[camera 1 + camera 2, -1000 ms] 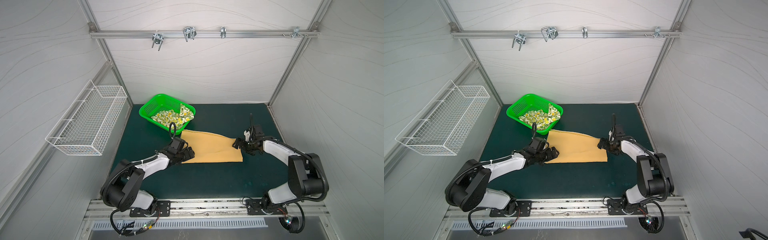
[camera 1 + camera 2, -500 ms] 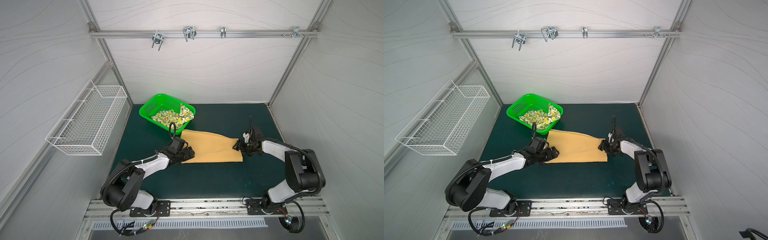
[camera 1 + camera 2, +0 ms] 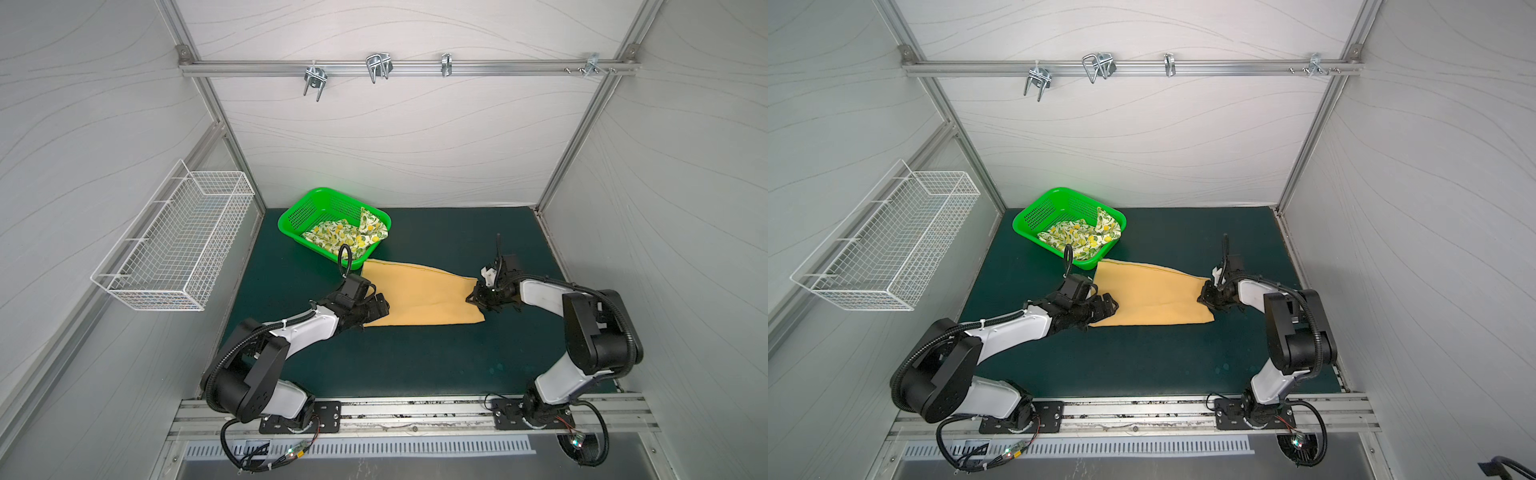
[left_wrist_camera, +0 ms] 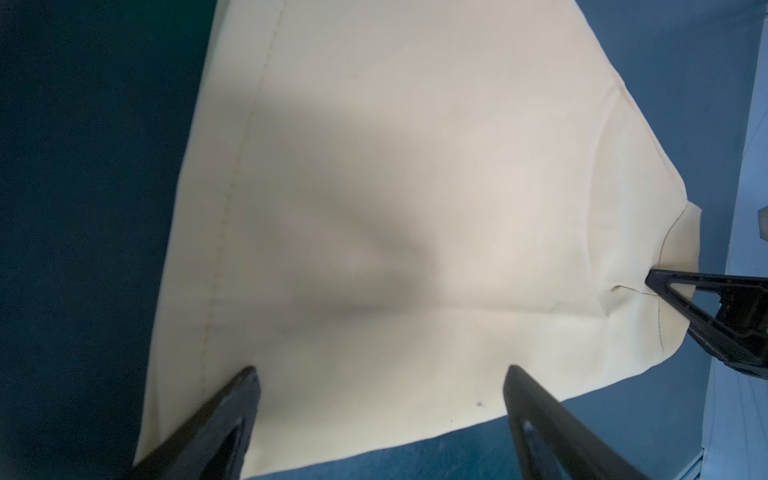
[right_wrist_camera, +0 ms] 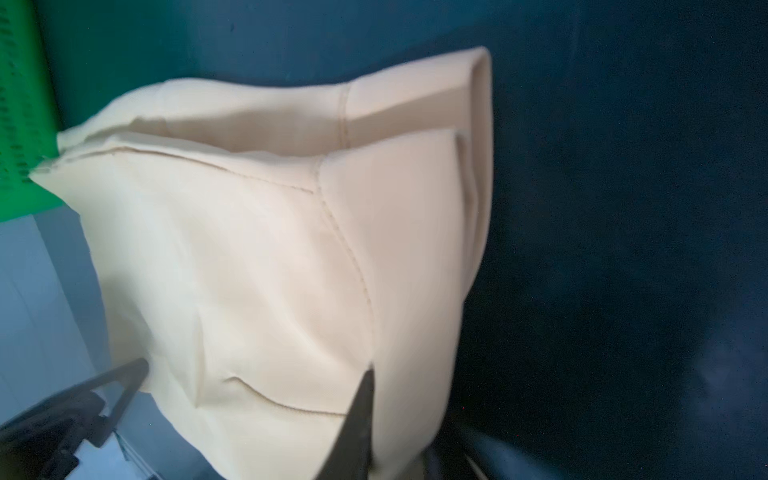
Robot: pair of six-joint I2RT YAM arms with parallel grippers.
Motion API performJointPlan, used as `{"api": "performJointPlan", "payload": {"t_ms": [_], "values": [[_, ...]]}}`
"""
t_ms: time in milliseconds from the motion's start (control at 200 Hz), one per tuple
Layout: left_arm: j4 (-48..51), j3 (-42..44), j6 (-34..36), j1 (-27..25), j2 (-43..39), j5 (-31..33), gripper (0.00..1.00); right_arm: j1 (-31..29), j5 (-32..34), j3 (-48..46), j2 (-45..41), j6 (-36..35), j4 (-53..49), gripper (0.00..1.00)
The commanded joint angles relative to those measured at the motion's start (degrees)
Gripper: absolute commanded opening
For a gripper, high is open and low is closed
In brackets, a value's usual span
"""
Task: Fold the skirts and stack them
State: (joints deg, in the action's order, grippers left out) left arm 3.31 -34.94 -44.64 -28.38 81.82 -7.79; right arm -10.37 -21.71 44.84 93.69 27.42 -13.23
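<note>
The mustard-orange skirt [image 3: 419, 297] [image 3: 1154, 295] lies flat on the dark green mat, its wide hem to the left and its narrow waist to the right. My left gripper [image 3: 380, 307] [image 4: 380, 370] stands open low over the hem end, a finger on either side of the skirt's corner [image 4: 415, 187]. My right gripper [image 3: 471, 297] [image 3: 1202, 297] is shut on the waist edge. In the right wrist view one finger [image 5: 361, 415] shows against the pinched cloth [image 5: 270, 249]; the other is hidden behind it. The lemon-print skirt [image 3: 345, 237] [image 3: 1079, 237] lies crumpled in the green basket.
The green perforated basket [image 3: 291, 216] [image 3: 1025, 214] stands at the mat's back left, almost touching the skirt's far hem corner. A white wire basket [image 3: 174, 245] hangs on the left wall. Metal hooks [image 3: 376, 68] hang from the overhead rail.
My right gripper has closed on the mustard skirt's waist edge after shifting slightly toward it. The left arm and both skirts have stayed put.
</note>
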Motion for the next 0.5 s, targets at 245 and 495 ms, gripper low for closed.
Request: {"api": "performJointPlan", "payload": {"t_ms": [245, 495], "values": [[3.1, -0.5, 0.8, 0.3, -0.7, -1.4, 0.92, -0.3, 5.3, 2.5, -7.0, -2.2, -7.4, 0.0], [3.8, -2.0, 1.1, 0.3, -4.5, -4.3, 0.92, -0.3, 14.1, 8.3, -14.6, -8.0, -16.4, 0.0]]}}
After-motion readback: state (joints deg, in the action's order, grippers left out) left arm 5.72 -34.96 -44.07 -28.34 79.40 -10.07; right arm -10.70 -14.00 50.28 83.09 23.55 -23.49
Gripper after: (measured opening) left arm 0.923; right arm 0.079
